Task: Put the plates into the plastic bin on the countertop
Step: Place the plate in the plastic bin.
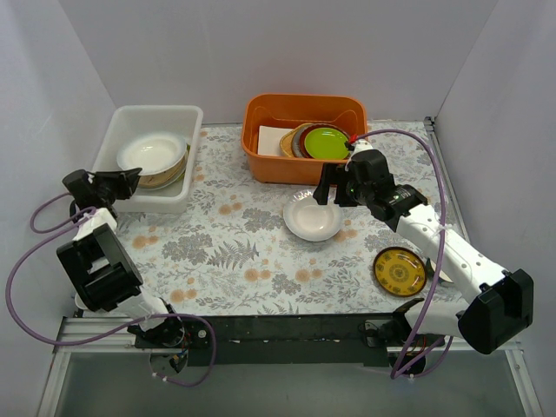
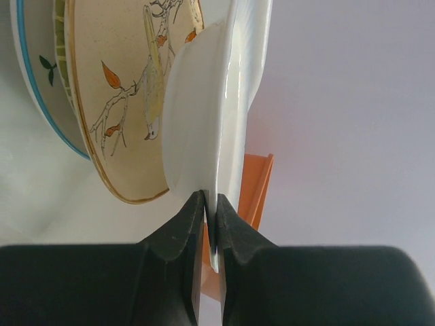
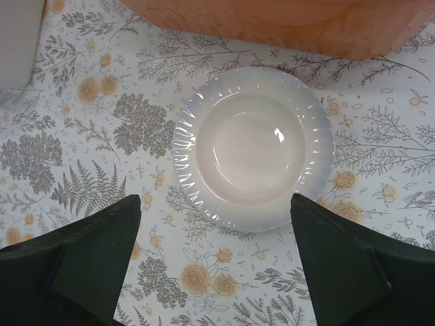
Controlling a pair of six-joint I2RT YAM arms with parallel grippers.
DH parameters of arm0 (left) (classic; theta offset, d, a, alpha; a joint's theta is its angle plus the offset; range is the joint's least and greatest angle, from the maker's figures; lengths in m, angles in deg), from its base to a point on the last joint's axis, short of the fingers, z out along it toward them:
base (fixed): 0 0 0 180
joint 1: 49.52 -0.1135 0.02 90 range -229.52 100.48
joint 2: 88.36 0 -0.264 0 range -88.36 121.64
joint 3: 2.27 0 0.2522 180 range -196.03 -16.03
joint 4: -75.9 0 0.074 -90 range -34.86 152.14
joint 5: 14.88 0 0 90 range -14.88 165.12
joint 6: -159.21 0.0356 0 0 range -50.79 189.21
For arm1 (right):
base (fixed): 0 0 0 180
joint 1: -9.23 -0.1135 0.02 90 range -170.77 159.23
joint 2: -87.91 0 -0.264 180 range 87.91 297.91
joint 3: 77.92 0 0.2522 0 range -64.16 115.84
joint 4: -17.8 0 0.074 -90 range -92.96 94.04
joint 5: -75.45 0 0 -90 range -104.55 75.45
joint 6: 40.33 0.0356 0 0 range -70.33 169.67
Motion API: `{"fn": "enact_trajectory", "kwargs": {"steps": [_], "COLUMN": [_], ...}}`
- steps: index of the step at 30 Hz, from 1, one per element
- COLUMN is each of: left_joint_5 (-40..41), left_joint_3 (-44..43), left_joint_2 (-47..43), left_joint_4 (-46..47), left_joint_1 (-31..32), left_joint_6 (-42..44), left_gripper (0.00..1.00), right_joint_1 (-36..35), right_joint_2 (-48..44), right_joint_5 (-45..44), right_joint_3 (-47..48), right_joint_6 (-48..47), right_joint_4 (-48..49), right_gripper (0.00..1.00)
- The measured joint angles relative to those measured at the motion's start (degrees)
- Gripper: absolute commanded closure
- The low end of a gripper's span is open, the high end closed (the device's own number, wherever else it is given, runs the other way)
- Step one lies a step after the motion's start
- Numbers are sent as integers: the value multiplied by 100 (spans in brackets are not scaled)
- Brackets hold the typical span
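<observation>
Top external view showed the left gripper [image 1: 130, 179] reaching over the near wall of the white translucent rectangular plastic bin [image 1: 156, 111], which stood at the far left of the pale grey fern-and-flower printed countertop [image 1: 234, 256]. Left wrist view made the grip plain. Both black fingers [image 2: 170, 238] were clenched on the rim of a plain white round plate [image 2: 197, 115], its thin edge sandwiched between the pads. An edge pinch probably suited a plate too wide to span. That plate lay inside the bin against a cream plate painted with a bird and orange leaves [image 2: 115, 102], with a blue-rimmed plate [image 2: 30, 88] beyond it. It seemed to be at or near its place on the stack, and letting go looked like the step in hand.

The right gripper [image 3: 214, 200] hovered above a white fluted shallow plate [image 3: 253, 146] lying flat on the countertop just in front of the orange plastic tub [image 1: 304, 106]. Its fingers were spread wide and held nothing, one to either side of the plate's near rim, apparently lined up for a pick. A flat plate offers little to pinch, so one finger would likely have to slip under the rim.

A dark brown-gold round plate [image 1: 400, 271] lay on the countertop beside the right arm, well apart from the bin. A glossy lime-green plate [image 1: 327, 142] sat in the orange tub.
</observation>
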Motion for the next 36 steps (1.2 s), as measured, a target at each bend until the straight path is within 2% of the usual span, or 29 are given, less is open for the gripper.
{"fn": "enact_trajectory", "kwargs": {"steps": [12, 24, 26, 27, 28, 36], "left_joint_5": [26, -140, -140, -127, -120, -157], "left_joint_3": [184, 13, -59, -92, -127, -229], "left_joint_2": [232, 616, 671, 688, 697, 697], "left_joint_4": [57, 280, 234, 190, 133, 136], "left_joint_1": [-31, -35, -35, -35, -35, -22], "left_joint_6": [240, 361, 426, 476, 529, 678], "left_gripper": [100, 100, 96, 85, 80, 62], "right_joint_1": [35, 37, 37, 37, 37, 59], "right_joint_2": [44, 133, 151, 160, 170, 232], "right_joint_5": [26, 92, 96, 96, 98, 133], "right_joint_3": [0, -33, -33, -33, -33, -33], "right_joint_6": [-15, -15, -15, -15, -15, -15], "right_joint_4": [0, 0, 2, 2, 4, 4], "right_gripper": [2, 2, 2, 2, 2, 2]}}
